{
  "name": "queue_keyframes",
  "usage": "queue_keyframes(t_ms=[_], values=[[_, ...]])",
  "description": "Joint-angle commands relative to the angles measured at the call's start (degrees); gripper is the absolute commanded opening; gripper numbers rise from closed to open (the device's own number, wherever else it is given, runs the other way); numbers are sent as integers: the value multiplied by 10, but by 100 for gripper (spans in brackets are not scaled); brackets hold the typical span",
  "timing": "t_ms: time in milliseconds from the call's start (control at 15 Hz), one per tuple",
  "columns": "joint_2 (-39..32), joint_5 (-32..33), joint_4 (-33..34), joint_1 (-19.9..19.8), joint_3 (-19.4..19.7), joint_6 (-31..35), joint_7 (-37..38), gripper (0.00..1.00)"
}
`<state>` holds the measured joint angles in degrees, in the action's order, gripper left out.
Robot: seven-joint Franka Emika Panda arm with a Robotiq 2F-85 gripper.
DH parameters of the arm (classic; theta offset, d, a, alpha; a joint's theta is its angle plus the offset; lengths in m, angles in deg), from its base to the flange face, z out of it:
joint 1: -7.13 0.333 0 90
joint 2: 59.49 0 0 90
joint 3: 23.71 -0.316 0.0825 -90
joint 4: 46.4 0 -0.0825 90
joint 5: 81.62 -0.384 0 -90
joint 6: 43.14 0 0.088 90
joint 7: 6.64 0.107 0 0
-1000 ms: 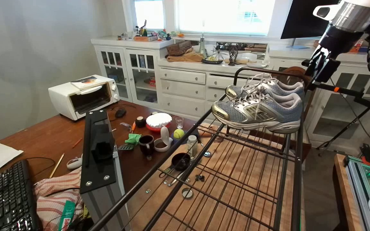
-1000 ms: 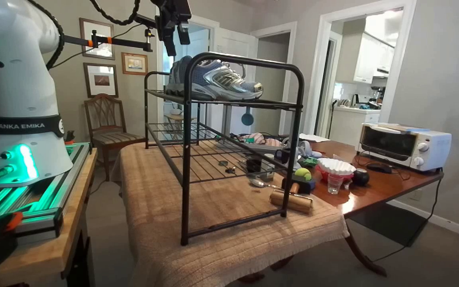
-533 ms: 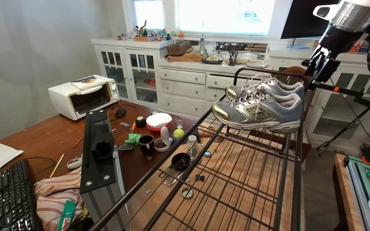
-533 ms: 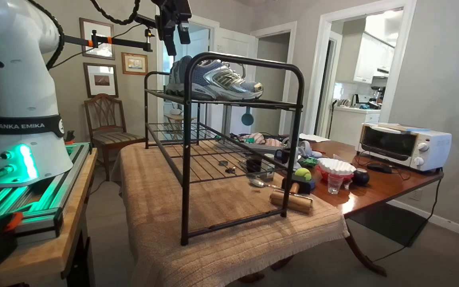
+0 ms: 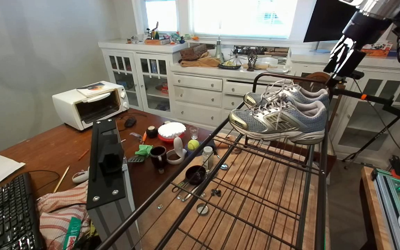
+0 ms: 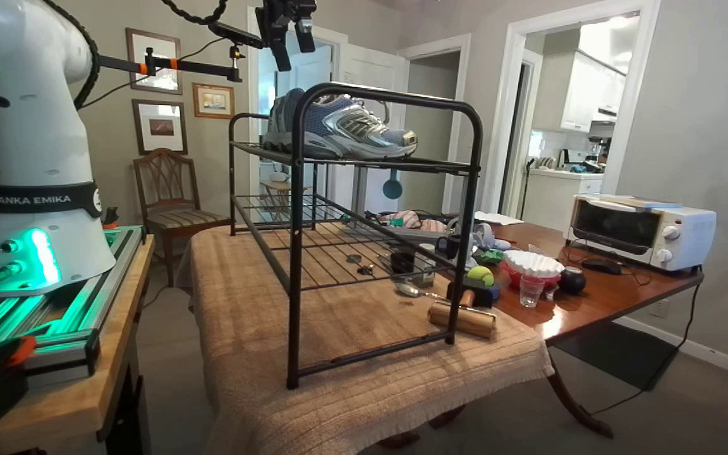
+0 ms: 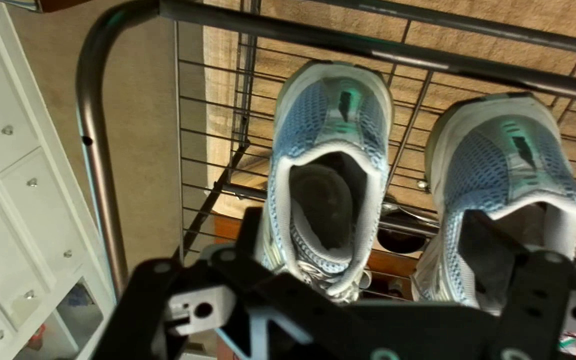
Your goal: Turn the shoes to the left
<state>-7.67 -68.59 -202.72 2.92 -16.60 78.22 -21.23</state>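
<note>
status: judged outstanding. both shoes (image 5: 278, 119) stand soles down, side by side and roughly parallel, on the top shelf (image 6: 446, 166) of the wire rack (image 6: 296, 253), which is set on a towel (image 6: 244, 328) over the desk (image 6: 604, 300). in an exterior view the toes (image 5: 238, 119) point to about 9 o'clock; in an exterior view with the robot base (image 6: 79, 246) at 9 o'clock, a toe cap (image 6: 409, 139) points to 3 o'clock, away from that base. in the wrist view the heels (image 7: 343, 100) lie toward 12 o'clock. the end effector (image 6: 295, 58) hangs above the heel end, at about 11 o'clock from the shoes in an exterior view and apart from them; its fingers (image 7: 249, 230) are spread, with nothing held between them. completed work: none that can be confirmed. work left, if left is taken from the robot's side: both shoes need to be gripped or pushed and swung round on the wires, probably one at a time, then lined up. reservation: the order does not state whose left applies; by the view in which the toes face 9 o'clock, the pair could already comply.
</note>
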Motion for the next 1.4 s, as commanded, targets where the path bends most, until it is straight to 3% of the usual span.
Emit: queue_keyframes(t_ms=[0,1000,1333], values=[[-48,-52,26,40,13,-6,-4,100],[-164,-125,43,112,-21,80,-12,100],[-213,-114,53,102,-36,146,11,100]])
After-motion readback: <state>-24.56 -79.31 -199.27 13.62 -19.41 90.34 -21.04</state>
